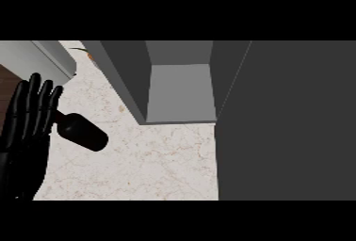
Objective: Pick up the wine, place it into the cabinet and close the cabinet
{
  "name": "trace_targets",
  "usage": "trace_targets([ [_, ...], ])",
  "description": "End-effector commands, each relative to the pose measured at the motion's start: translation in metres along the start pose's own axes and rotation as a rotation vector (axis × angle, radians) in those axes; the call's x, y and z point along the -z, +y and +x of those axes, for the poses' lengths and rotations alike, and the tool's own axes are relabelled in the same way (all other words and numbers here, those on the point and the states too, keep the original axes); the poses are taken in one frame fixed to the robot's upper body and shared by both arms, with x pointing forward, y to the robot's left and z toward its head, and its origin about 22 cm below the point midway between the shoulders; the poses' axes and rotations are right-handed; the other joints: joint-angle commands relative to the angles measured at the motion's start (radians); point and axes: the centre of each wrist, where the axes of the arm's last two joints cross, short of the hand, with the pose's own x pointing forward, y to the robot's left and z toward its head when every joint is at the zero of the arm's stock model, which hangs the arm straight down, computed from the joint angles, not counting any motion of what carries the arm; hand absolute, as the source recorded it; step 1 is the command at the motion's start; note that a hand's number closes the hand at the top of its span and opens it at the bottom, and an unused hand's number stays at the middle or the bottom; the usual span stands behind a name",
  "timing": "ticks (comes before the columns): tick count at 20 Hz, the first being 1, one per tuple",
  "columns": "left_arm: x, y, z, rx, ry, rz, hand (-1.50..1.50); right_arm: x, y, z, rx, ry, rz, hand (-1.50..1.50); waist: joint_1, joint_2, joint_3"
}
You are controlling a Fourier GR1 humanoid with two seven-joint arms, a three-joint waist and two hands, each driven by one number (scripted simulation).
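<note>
The left hand [28,127] stands nearest, fingers straight and open, holding nothing. Just to its right the wine [82,132] lies on the counter [153,164], long axis slanting away leftward; beyond stands the open cabinet [181,89].

The dark wine bottle [83,132] lies on its side on the pale marbled counter [160,164], just left of the grey cabinet [179,89], whose door [285,122] stands open.
</note>
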Motion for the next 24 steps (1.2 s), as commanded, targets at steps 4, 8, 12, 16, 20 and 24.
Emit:
trace_targets([
  [4,-0.011,0.009,-0.019,-0.155,-0.032,-0.249,-1.5,-0.02,-0.001,0.008,0.077,-0.005,0.013,-1.5,0.021,0.009,-0.005],
  [8,-0.023,-0.004,-0.034,-0.44,0.141,-0.378,-1.5,-0.033,0.013,0.005,0.179,0.095,0.216,-1.5,0.017,0.01,-0.005],
  [12,-0.024,0.018,-0.015,-0.468,0.17,-0.412,-1.5,-0.046,0.008,0.042,0.203,0.104,0.259,-1.5,0.023,0.005,-0.004],
  [16,-0.014,0.045,0.001,-0.482,0.159,-0.433,-1.5,-0.049,0.002,0.061,0.202,0.113,0.243,-1.5,0.026,0.009,-0.004],
  [20,-0.015,0.038,0.026,-0.507,0.161,-0.419,-1.5,-0.036,0.009,0.079,0.199,0.119,0.242,-1.5,0.031,0.009,-0.004],
  [24,-0.015,0.032,0.035,-0.486,0.148,-0.403,-1.5,-0.051,0.01,0.095,0.195,0.117,0.246,-1.5,0.025,0.008,-0.004],
])
